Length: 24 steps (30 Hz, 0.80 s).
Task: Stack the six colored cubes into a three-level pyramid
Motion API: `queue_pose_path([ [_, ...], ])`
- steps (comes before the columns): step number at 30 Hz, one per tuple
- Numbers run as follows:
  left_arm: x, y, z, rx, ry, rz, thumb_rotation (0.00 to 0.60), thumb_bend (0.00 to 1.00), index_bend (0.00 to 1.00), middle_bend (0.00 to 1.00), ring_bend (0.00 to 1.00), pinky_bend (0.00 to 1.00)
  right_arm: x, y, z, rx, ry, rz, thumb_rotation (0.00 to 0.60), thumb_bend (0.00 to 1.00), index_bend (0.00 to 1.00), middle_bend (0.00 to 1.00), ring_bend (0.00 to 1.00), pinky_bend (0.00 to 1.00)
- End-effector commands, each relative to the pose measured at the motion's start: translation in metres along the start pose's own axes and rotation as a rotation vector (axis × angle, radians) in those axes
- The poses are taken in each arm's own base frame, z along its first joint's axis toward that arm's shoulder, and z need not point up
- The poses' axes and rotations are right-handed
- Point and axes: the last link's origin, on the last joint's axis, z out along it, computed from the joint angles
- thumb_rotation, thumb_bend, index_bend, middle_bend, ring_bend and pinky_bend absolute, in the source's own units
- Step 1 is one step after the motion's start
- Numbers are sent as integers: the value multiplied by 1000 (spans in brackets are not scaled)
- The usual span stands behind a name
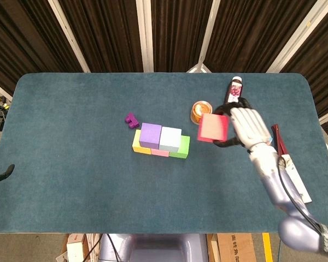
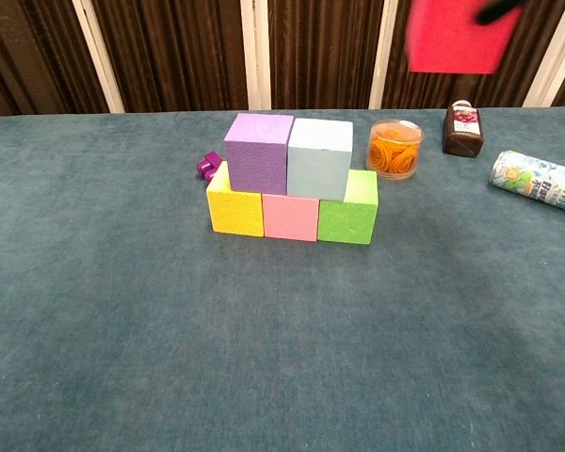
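My right hand (image 1: 250,127) grips the red cube (image 1: 213,128) and holds it high in the air, right of the stack; in the chest view the red cube (image 2: 452,36) shows at the top edge with only a dark fingertip (image 2: 497,11) visible. On the table a yellow cube (image 2: 235,205), a pink cube (image 2: 291,216) and a green cube (image 2: 348,216) form the bottom row. A purple cube (image 2: 258,153) and a light blue cube (image 2: 319,157) sit on top of them. My left hand (image 1: 3,175) shows only as a dark tip at the left edge.
A clear jar of orange bands stands (image 2: 394,149) and a dark bottle (image 2: 462,127) lies behind the stack on the right. A printed can (image 2: 541,182) lies on its side at the right. A small purple block (image 2: 209,165) sits left of the stack. A folded fan (image 1: 290,173) lies at the far right.
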Motion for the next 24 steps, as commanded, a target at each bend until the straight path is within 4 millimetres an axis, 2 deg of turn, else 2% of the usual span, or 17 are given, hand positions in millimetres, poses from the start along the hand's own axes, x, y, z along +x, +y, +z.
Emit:
queue_pose_path([
  [1, 0, -1, 2, 3, 11, -10, 600, 272, 100, 35, 0, 0, -12, -51, 37, 52, -84, 20, 600, 185, 415, 408, 203, 0],
  [6, -1, -6, 4, 18, -8, 10, 600, 271, 99, 37, 0, 0, -33, -81, 58, 9, -109, 1, 600, 186, 415, 408, 203, 0],
  [14, -4, -5, 9, 5, -30, 10, 600, 271, 99, 36, 0, 0, -48, -110, 70, -37, -113, 9, 600, 186, 415, 408, 203, 0],
  [18, -4, -2, 10, -23, -29, -5, 600, 271, 99, 36, 0, 0, -51, -116, 72, -63, -118, 11, 600, 186, 415, 408, 203, 0],
  [24, 1, -2, 9, -73, 13, -88, 600, 271, 97, 25, 0, 0, -54, -111, 75, -96, -126, -1, 600, 186, 415, 408, 202, 0],
])
